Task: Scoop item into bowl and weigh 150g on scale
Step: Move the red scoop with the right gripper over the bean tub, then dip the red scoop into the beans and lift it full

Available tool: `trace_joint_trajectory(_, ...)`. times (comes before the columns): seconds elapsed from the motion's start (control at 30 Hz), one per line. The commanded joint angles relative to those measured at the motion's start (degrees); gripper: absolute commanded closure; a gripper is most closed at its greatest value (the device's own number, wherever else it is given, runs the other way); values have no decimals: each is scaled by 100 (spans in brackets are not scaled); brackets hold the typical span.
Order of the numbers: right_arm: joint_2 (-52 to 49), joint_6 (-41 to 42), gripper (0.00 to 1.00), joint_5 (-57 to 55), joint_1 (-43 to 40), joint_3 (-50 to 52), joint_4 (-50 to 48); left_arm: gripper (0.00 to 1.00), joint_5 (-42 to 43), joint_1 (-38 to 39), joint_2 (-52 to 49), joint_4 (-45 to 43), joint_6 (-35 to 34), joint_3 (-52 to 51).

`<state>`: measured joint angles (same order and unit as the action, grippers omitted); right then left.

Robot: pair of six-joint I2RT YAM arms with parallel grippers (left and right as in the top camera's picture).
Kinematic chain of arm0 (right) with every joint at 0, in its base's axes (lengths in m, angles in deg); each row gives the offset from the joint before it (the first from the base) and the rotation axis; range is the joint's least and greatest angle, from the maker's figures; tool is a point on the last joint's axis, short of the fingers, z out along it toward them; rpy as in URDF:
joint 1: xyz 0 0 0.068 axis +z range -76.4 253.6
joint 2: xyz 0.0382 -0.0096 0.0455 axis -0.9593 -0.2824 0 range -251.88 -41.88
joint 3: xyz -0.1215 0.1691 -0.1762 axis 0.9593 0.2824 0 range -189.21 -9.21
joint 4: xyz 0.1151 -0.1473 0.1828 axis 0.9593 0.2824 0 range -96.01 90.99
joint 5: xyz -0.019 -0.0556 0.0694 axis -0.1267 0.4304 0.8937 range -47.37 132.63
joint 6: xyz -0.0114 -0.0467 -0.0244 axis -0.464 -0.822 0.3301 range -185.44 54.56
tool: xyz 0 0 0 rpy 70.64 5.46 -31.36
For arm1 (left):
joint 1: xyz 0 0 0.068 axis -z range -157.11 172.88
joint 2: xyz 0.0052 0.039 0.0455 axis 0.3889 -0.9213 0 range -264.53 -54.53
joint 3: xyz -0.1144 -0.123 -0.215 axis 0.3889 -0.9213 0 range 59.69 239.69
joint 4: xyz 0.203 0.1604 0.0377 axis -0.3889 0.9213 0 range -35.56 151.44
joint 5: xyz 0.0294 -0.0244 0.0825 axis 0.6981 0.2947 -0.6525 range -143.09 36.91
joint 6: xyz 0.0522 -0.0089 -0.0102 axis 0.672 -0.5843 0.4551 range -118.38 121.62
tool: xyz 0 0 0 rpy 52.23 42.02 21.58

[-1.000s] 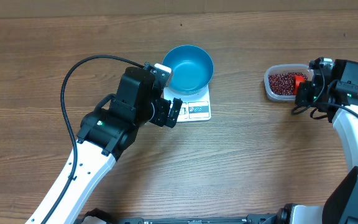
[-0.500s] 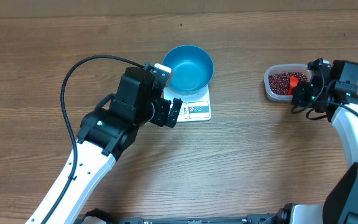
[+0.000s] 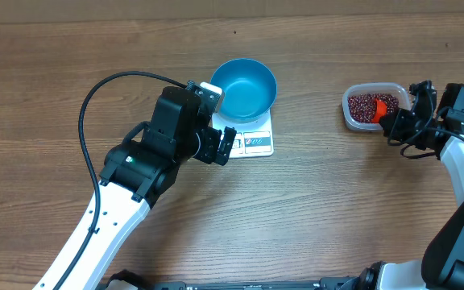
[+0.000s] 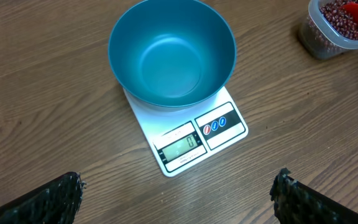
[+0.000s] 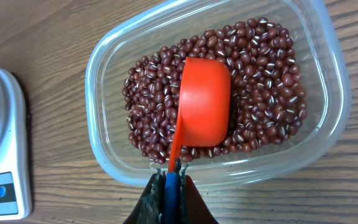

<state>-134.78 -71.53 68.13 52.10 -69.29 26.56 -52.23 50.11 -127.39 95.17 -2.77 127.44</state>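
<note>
Right gripper point(image 5: 169, 186): my jaws are clenched on the thin handle of the orange scoop point(image 5: 204, 112), which runs straight ahead of my fingertips
Scoop: its cup lies ahead of me on the beans point(image 5: 260, 81), near the middle of the tub point(image 5: 101, 81); no beans show on the face I see, and I cannot tell whether it is loaded
Beans: a loose heap in the clear tub, all round the cup
Left gripper point(image 4: 176, 202): jaws released wide, grasping nothing, hovering on the near side of the scale point(image 4: 225, 124)
Bowl point(image 4: 173, 53): blue and empty, sitting on the scale just ahead of my left jaws and well off to the left of my right gripper
Scale: the display edge faces my left jaws and seems to read zero
Step in hand: I judge this is the first scoop, since nothing is in the bowl yet
Doing it well: drive the cup's lip under the heap, then roll my wrist until the mouth faces up and level before lifting clear of the tub wall
Carry: keep the cup level and move slowly leftward to the bowl
Risk: the round beans will roll off an overfull cup, so I should take a modest load and top up towards the target
</note>
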Motion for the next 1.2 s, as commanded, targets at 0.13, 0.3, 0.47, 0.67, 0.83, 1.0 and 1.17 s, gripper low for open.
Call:
trace_joint_trajectory(0.13,-201,278,96,879,-251,13,13,1,63,-28,48,-22,-81,28)
trace_joint_trajectory(0.3,-505,334,96,1257,-435,13,-33,0,63,-28,48,-24,-79,28)
trace_joint_trajectory(0.47,-935,330,96,1921,-667,13,-146,1,63,-31,48,-24,-81,28)
trace_joint_trajectory(0.67,-1106,326,96,2334,-848,11,-160,0,63,-31,48,-24,-81,28)
trace_joint_trajectory(0.83,-1106,328,96,2439,-874,11,-116,1,63,-31,48,-24,-79,28)
trace_joint_trajectory(1.0,-1106,330,96,2852,-874,11,-72,1,63,-31,48,-24,-81,28)
trace_joint_trajectory(1.17,-1106,330,96,3180,-896,11,-57,1,63,-28,48,-22,-81,28)
